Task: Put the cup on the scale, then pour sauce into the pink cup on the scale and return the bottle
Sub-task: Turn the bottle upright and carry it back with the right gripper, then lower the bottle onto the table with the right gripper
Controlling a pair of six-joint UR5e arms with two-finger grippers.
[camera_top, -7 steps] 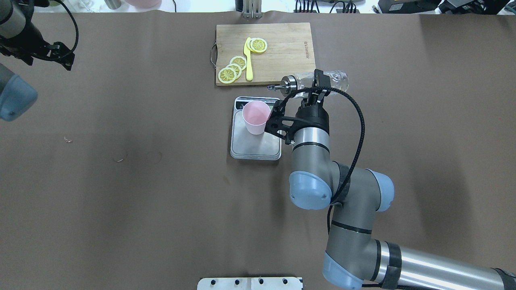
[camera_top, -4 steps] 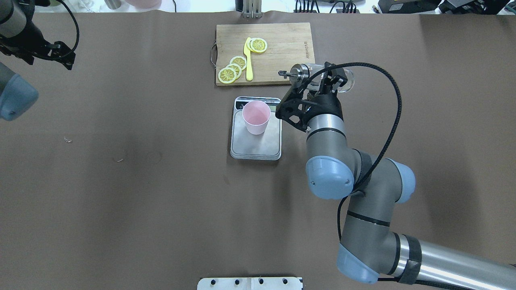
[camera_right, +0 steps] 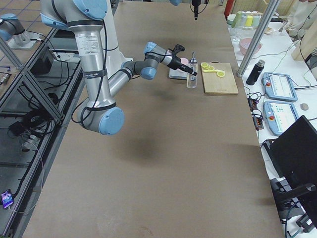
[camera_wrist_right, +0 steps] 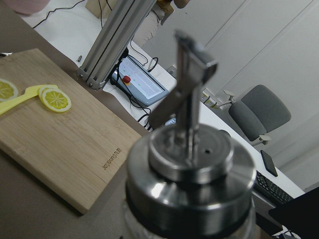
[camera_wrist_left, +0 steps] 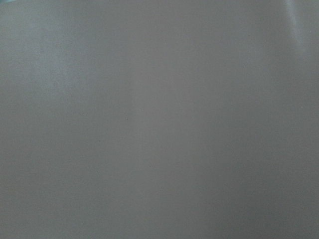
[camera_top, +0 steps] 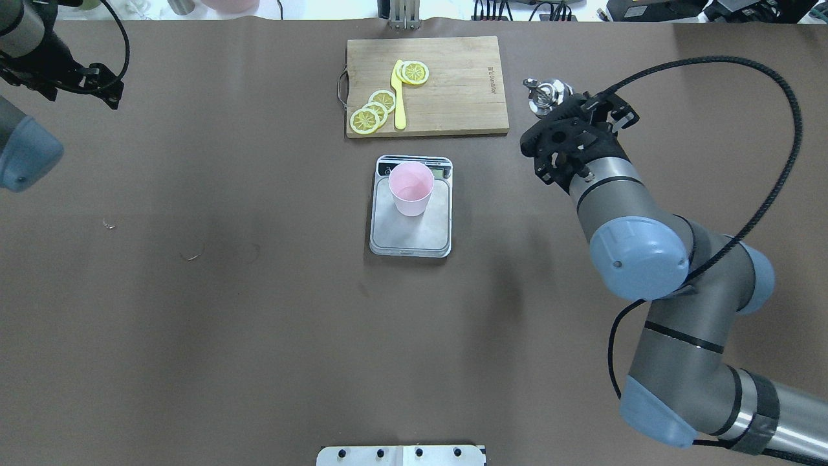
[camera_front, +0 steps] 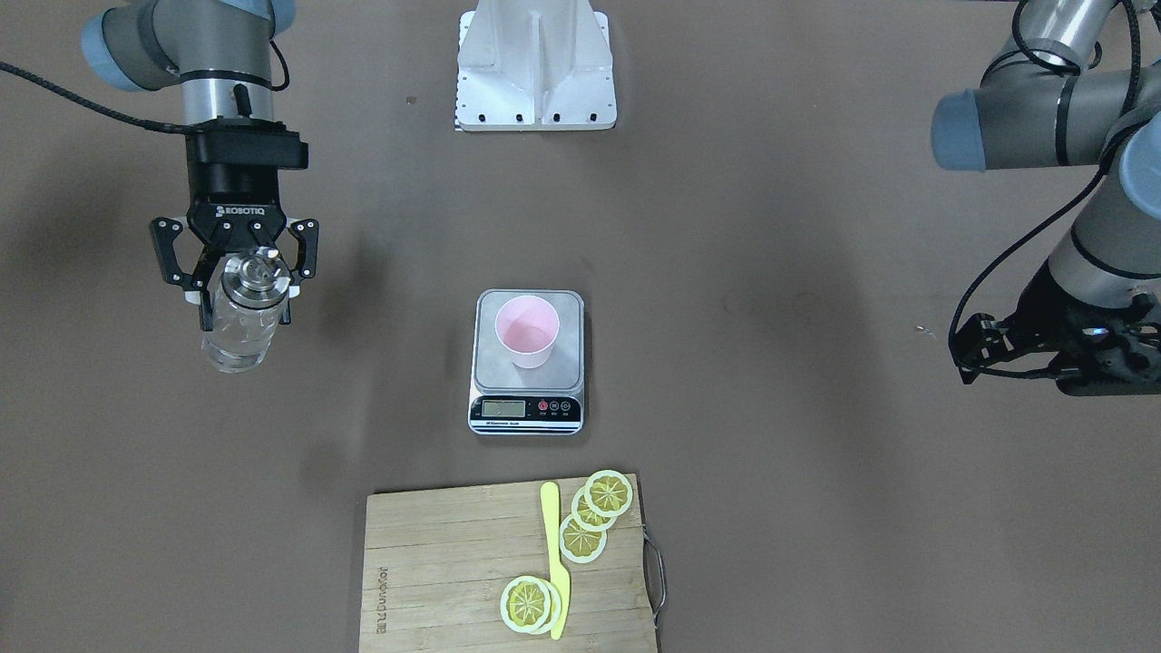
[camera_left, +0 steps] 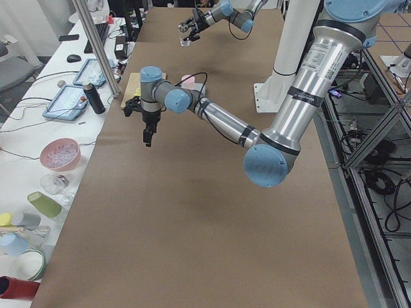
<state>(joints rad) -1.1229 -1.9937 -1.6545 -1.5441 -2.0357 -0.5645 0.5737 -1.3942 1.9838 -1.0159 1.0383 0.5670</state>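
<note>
Nearest the robot, the cup [camera_front: 527,329] stands mouth up on the scale [camera_front: 490,365]. Well off to the scale's right and slightly beyond it, my right gripper [camera_front: 241,304] is clamped round the bottle [camera_front: 234,343], which is upright, long axis vertical, spout on top. Far to the scale's left is the left gripper [camera_left: 148,138]; I can't tell its state. The brown table [camera_front: 771,272] carries a cutting board [camera_front: 435,562] just beyond the scale, with desks past it. The bottle is clear glass under a shiny steel cap.

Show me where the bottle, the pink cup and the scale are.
bottle [camera_front: 238,340], front-facing view, on the glass body below the cap.
cup [camera_top: 410,183], overhead view, inside its open mouth.
scale [camera_front: 504,408], front-facing view, on the LCD display.
</note>
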